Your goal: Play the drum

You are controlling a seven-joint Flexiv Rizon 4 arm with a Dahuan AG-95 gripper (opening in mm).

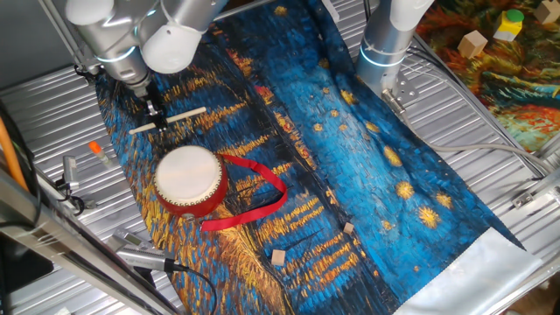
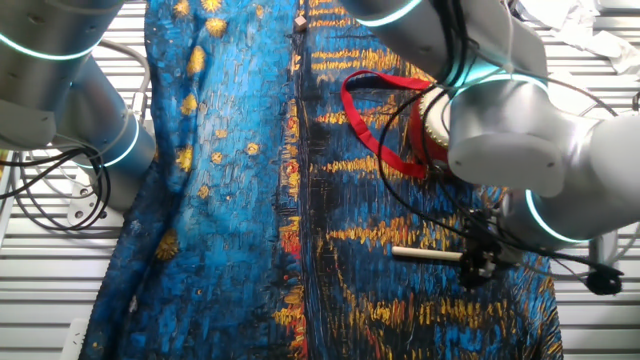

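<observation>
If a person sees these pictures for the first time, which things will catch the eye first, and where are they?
The small round drum with a cream-white skin and red side stands on the blue and gold painted cloth, its long red ribbon strap looping beside it. Just behind the drum, the black two-finger gripper is down at the thin pale wooden stick.

Arm shell: smooth silver-grey and white rounded housings, thick cylindrical links with bulbous joint caps.
Joint rings: thin glowing bands of cyan-white light circle the joints.
Gripper (image 1: pixel 157 118): small, black, far slimmer than the links above it; finger detail too small to make out.
Cables: thin black wires loop loosely beside the wrist and lower links.
Finish: glossy, with soft highlights; no readable markings or screws can be made out.
</observation>
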